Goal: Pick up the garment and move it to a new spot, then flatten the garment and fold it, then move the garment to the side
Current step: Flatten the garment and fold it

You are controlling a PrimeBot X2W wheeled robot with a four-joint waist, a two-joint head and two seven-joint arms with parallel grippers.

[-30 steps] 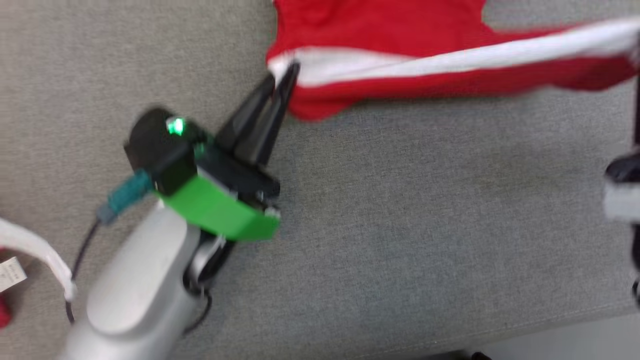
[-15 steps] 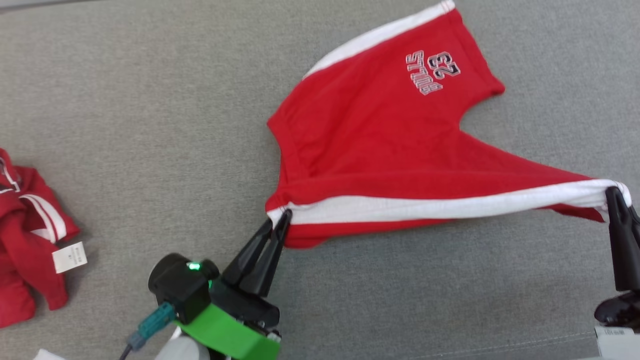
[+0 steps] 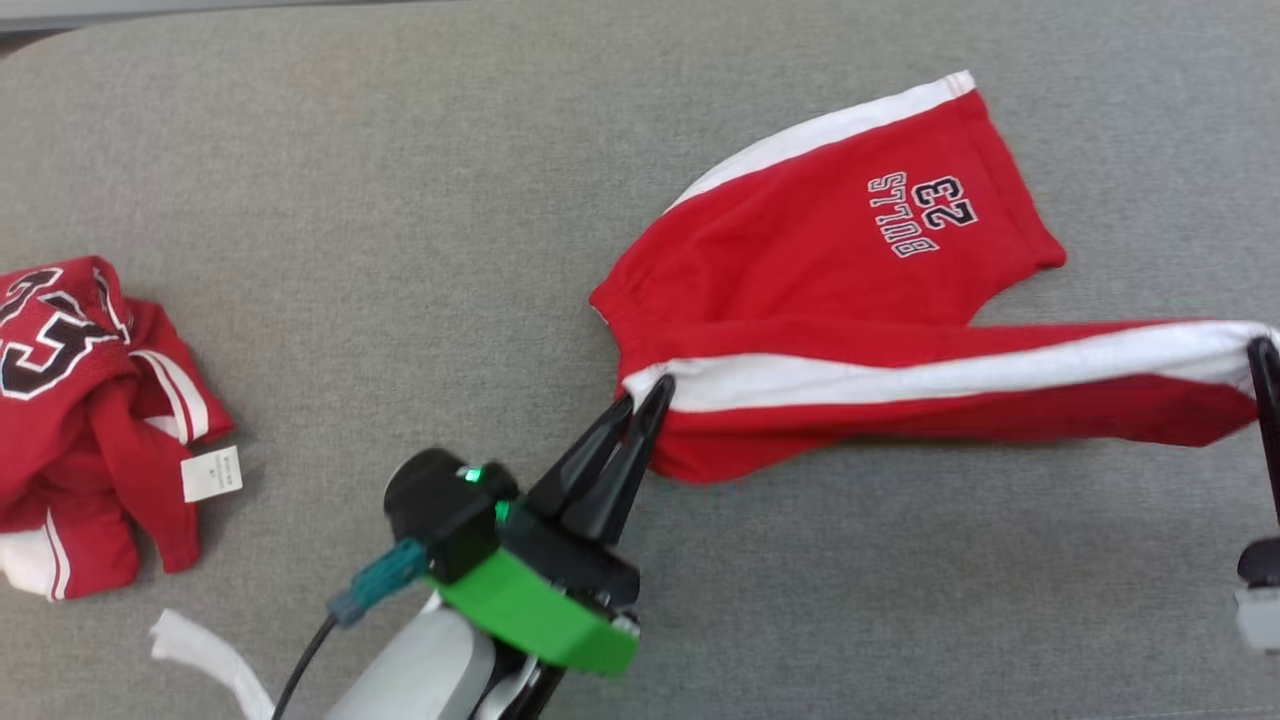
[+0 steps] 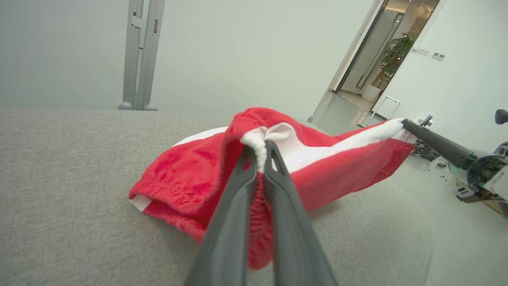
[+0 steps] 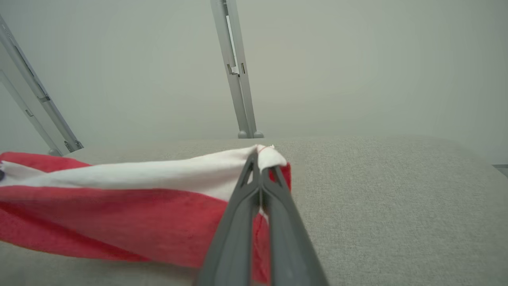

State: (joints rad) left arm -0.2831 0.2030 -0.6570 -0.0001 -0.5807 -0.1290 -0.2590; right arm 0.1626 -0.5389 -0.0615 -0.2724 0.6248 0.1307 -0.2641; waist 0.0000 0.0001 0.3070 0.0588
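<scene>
The garment (image 3: pixel 800 290) is a pair of red shorts with white side stripes and a "BULLS 23" print, spread on the grey cushion. My left gripper (image 3: pixel 645 395) is shut on its waistband corner, seen close up in the left wrist view as the garment (image 4: pixel 285 159) pinched between the fingers of the left gripper (image 4: pixel 260 147). At the frame's right edge my right gripper (image 3: pixel 1262 350) is shut on the hem of the near leg. The striped edge hangs taut between the two. In the right wrist view the right gripper (image 5: pixel 260 157) bites the garment (image 5: pixel 119 198) at its white stripe.
A second red garment (image 3: pixel 80 400) with a white tag lies crumpled at the left of the grey cushion (image 3: pixel 400 200). A white strip (image 3: pixel 205 655) lies near the lower left. The cushion's far edge runs along the top; metal posts (image 5: pixel 236 71) stand beyond it.
The head camera has tilted, bringing far more of the cushion into sight. Both grippers keep their hold; the near leg is now pulled straighter and lifted between them.
</scene>
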